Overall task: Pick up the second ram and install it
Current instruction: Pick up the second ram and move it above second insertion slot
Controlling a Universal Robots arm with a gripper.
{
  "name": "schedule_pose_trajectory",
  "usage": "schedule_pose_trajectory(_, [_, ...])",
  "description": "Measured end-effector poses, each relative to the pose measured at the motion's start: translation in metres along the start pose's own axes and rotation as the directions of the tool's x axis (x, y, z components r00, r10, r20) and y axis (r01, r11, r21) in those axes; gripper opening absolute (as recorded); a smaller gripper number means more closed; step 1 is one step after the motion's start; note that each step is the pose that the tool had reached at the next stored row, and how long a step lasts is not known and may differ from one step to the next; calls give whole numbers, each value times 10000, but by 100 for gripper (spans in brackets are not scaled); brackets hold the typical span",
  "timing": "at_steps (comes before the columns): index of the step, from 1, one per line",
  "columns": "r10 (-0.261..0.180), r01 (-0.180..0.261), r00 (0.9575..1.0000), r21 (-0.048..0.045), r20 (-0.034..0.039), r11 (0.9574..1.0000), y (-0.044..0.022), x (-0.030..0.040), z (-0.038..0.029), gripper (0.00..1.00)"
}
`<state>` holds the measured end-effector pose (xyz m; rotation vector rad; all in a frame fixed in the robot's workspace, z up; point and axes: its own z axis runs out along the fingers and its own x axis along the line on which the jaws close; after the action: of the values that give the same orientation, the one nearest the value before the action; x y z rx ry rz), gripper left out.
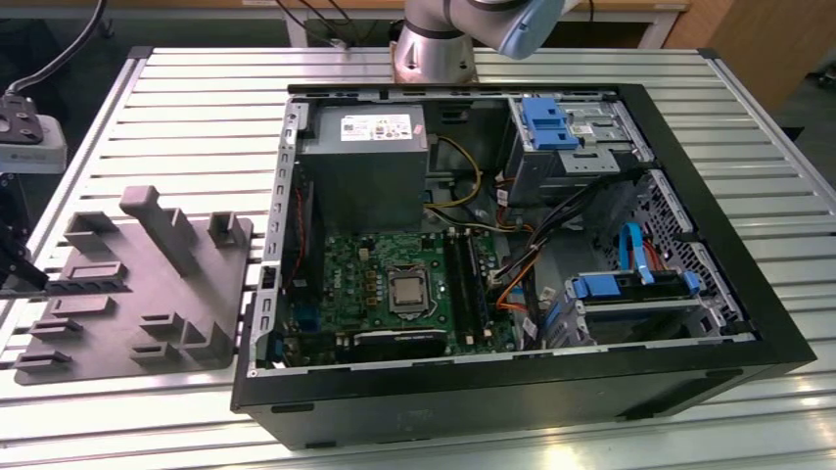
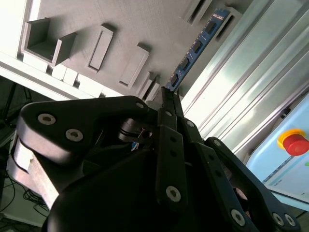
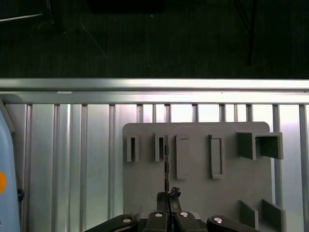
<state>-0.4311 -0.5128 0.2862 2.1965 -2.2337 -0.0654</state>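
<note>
The second ram (image 2: 195, 48) is a thin dark stick with small chips, held out over the gray fixture (image 2: 120, 29). In the first wrist view the second ram (image 3: 166, 164) shows edge-on as a thin line running from a slot in the fixture (image 3: 198, 193) to my fingers. My gripper (image 2: 167, 96) is shut on the near end of the stick. In the exterior view the gripper (image 1: 16, 264) is at the far left edge, holding the second ram (image 1: 94, 284) above the fixture (image 1: 144, 294).
An open computer case (image 1: 731, 323) lies on the slatted metal table (image 1: 196, 98), to the exterior view's right of the fixture. Its green motherboard (image 1: 379, 284) carries long black memory sockets (image 1: 464, 284). A pendant with a red stop button (image 2: 294, 142) sits beside the table.
</note>
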Motion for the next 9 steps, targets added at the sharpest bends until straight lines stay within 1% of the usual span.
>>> schedule_pose_trajectory(2, [0,0,10000,6,0,10000,6,-1,-22,12])
schedule_pose_trajectory(9, [0,0,10000,12,0,10000,11,-1,-42,12])
